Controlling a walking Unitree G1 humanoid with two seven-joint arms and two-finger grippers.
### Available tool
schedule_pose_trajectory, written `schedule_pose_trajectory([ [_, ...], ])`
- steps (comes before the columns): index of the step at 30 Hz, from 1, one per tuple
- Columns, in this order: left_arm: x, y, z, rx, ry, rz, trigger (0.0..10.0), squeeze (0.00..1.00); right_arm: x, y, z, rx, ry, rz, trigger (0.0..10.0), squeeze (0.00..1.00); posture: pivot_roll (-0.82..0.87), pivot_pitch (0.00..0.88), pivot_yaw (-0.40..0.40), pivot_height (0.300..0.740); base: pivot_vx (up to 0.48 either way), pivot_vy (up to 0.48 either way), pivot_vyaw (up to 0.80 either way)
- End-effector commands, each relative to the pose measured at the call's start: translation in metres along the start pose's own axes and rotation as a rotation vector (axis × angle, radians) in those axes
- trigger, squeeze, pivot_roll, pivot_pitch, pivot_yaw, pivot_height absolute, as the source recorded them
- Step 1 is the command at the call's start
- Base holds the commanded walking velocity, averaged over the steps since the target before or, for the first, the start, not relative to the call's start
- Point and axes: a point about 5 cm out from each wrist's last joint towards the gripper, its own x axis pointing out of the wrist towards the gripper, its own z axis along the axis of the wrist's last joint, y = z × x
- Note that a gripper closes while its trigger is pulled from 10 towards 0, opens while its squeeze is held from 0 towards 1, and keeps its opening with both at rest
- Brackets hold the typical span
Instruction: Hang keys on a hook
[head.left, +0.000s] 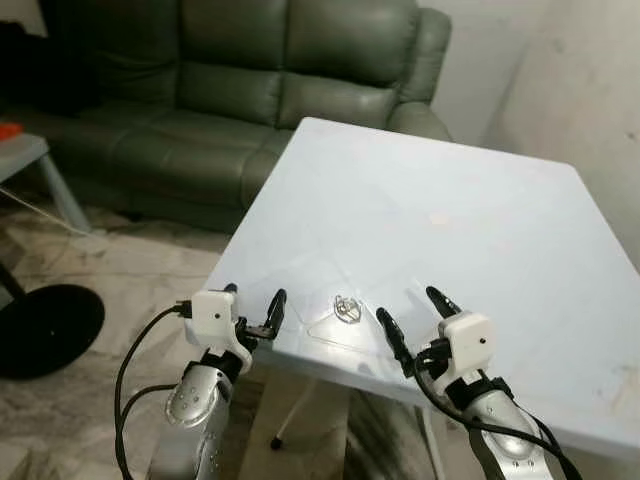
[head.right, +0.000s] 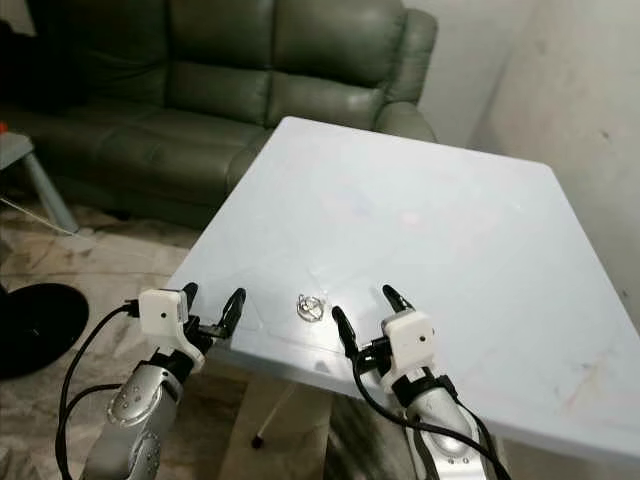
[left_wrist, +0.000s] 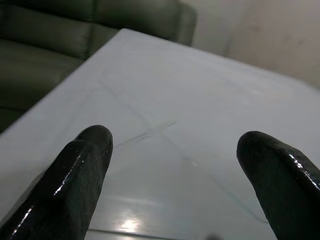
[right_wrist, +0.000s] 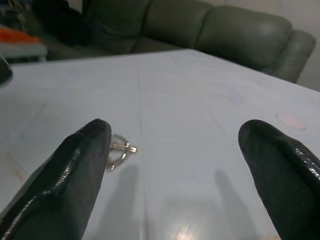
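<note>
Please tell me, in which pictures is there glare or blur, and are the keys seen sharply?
Left eye view: soft glare on the white table, keys small but fairly sharp. Left wrist view: bright glare spot on the table's near edge, fingers blurred. Right wrist view: keys slightly soft, partly behind a blurred finger.

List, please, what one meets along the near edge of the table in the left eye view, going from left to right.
left gripper, open, at the table's near corner → keys, lying on the white table → right gripper, open, beside the keys.
</note>
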Motion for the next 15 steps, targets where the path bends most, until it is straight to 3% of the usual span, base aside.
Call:
schedule_pose_trajectory([
  [1,-0.0002,0.0028,0.0033,0.013,-0.004,0.003,10.0,0.00,0.0017,0.0008,0.0028,0.001,-0.010,-0.004,10.0,0.00,0.03,0.030,-0.091,0.740,0.000,0.435,0.00],
  [10,-0.0004,0.0027,0.0031,0.016,-0.003,0.001,10.0,0.00,0.0016,0.0016,0.0026,0.002,-0.010,-0.003,10.0,0.00,0.03,0.031,-0.091,0.740,0.000,0.436,0.00],
  [15,-0.0002,0.0032,0.0032,0.030,-0.005,0.011,10.0,0.00,0.0018,0.0016,0.0027,-0.001,-0.011,-0.002,10.0,0.00,0.03,0.030,-0.091,0.740,0.000,0.099,0.00],
])
